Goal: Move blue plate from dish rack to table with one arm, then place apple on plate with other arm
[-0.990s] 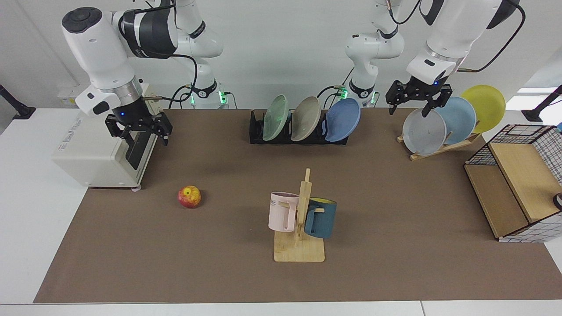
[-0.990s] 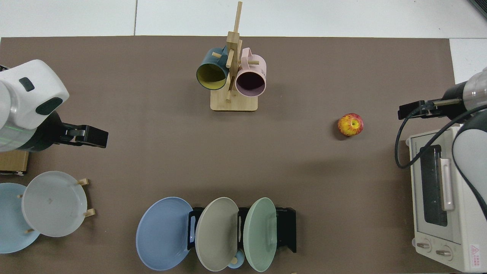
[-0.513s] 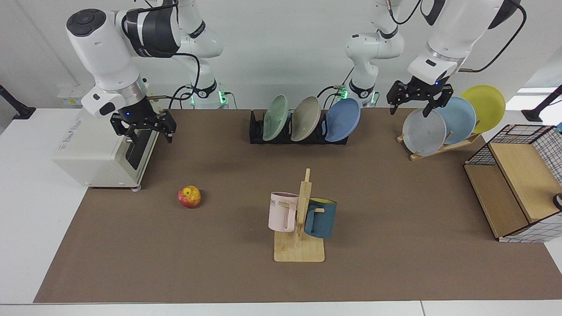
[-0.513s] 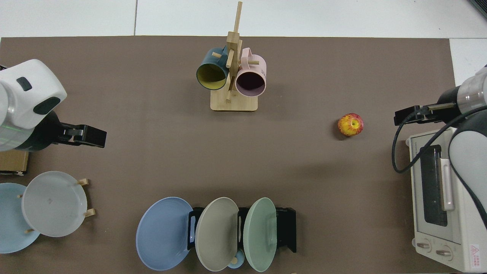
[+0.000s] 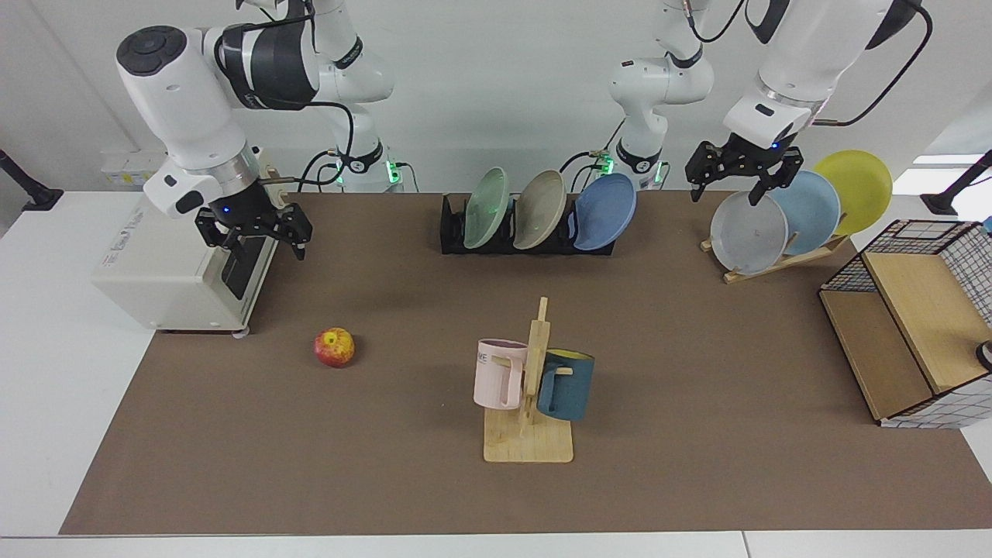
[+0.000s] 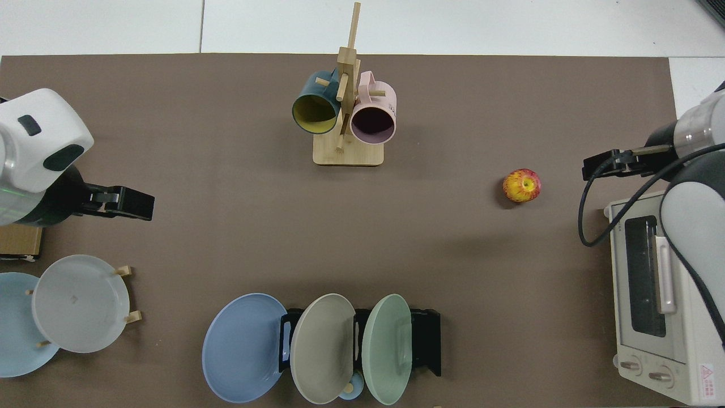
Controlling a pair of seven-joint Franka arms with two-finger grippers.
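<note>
blue plate (image 5: pixel 605 211) in dish rack (image 5: pixel 453 232), apple (image 5: pixel 334 346) on table (image 5: pixel 697 372)

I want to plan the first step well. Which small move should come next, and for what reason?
Probably the left gripper should move sideways toward the blue plate and come down to its rim. The plate stands in the dish rack at the end nearest that gripper, which hangs open above the wooden stand's plates. The apple lies on the table; the open right gripper waits by the toaster oven.
</note>
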